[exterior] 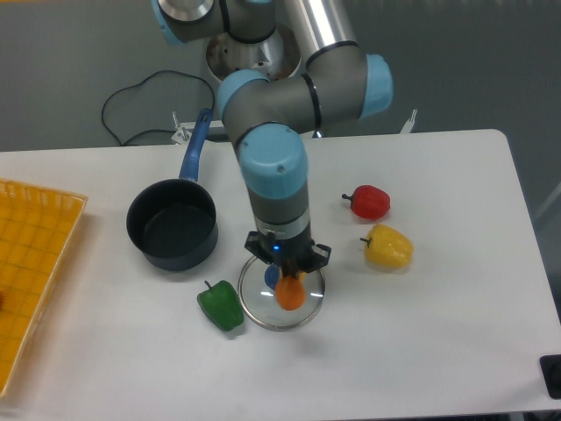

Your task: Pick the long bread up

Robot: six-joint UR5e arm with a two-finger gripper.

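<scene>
The long bread (pixel 290 293) is an orange-brown toy baguette, and only its lower rounded end shows below the wrist. My gripper (pixel 287 271) is shut on it and holds it in the air over the glass lid (pixel 282 298). The rest of the bread is hidden behind the arm's wrist and blue cap. The fingers themselves are mostly covered by the wrist.
A dark saucepan (pixel 173 224) with a blue handle sits at the left. A green pepper (pixel 220 304) lies beside the lid. A red pepper (pixel 368 202) and a yellow pepper (pixel 387 247) lie to the right. An orange basket (pixel 26 263) stands at the left edge.
</scene>
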